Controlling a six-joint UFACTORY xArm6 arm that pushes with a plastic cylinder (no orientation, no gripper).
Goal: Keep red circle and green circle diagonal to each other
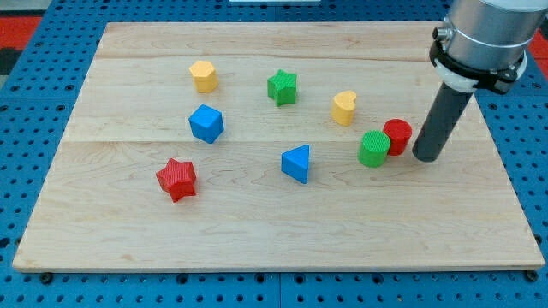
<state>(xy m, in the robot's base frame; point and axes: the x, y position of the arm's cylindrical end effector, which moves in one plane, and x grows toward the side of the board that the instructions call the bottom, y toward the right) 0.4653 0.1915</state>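
Observation:
The red circle point(397, 135) sits at the view's right on the wooden board point(274, 231). The green circle point(374, 148) touches it on its lower left, so the two lie on a diagonal. My tip point(427, 157) rests on the board just right of the red circle, a small gap away, slightly lower in the view.
A yellow heart point(344, 108) lies up-left of the circles. A green star point(282, 86) and a yellow hexagon point(204, 75) are near the top. A blue cube point(206, 123), a blue triangle point(296, 162) and a red star point(177, 179) lie to the left.

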